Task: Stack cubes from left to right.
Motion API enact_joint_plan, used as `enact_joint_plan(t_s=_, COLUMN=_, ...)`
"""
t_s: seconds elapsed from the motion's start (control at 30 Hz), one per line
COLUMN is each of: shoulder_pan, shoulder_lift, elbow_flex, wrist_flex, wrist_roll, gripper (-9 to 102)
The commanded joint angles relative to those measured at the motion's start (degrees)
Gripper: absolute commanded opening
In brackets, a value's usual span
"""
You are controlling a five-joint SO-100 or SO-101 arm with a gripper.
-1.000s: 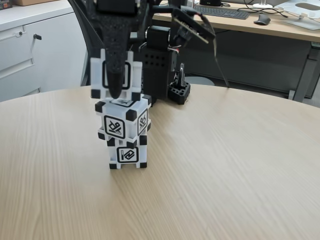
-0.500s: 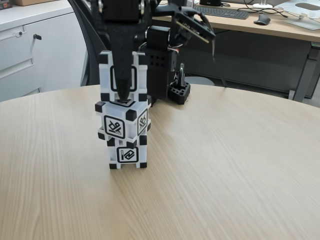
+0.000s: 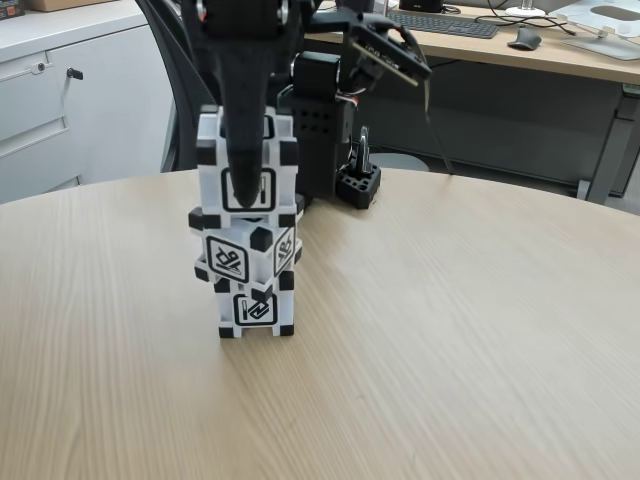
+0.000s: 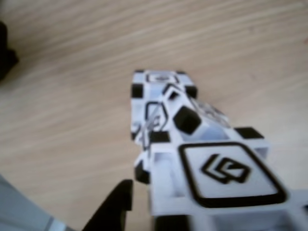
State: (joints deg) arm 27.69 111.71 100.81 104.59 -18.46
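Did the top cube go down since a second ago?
Yes. In the fixed view the top cube, now released by the gripper, has come down onto the middle cube, which stayed put.

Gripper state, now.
Gripper: open, no longer holding the top cube, which sits on the two-cube stack.

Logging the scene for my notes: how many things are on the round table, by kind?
Cubes: 3, top cube, middle cube, bottom cube
Black slotted holder: 1
Total: 4
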Motion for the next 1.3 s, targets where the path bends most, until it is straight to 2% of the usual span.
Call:
enact_joint_plan(t_s=0.0, shoulder_pan=0.3, shoulder_lift=0.2, elbow_flex=-0.4, wrist_flex=1.1, wrist_roll=-0.5, gripper=43)
enact_joint_plan(t_s=0.4, shoulder_pan=-0.9, shoulder_lift=1.2, elbow_flex=-0.4, wrist_flex=1.1, wrist_roll=3.0, gripper=42)
enact_joint_plan(t_s=0.9, shoulder_pan=-25.0, shoulder_lift=1.4, elbow_flex=-0.4, wrist_flex=1.7, wrist_roll=17.1, gripper=41)
enact_joint_plan(t_s=1.0, shoulder_pan=-29.3, shoulder_lift=1.5, elbow_flex=-0.4, wrist_flex=1.7, wrist_roll=19.5, gripper=29)
enact_joint_plan(t_s=1.07, shoulder_pan=-31.3, shoulder_lift=1.5, elbow_flex=-0.4, wrist_flex=1.1, wrist_roll=20.7, gripper=7)
enact_joint_plan(t_s=1.1, shoulder_pan=-32.1, shoulder_lift=1.7, elbow_flex=-0.4, wrist_flex=1.1, wrist_roll=21.1, gripper=2)
enact_joint_plan(t_s=1.27, shoulder_pan=-33.1, shoulder_lift=7.4, elbow_flex=-0.4, wrist_flex=0.9, wrist_roll=21.0, gripper=0)
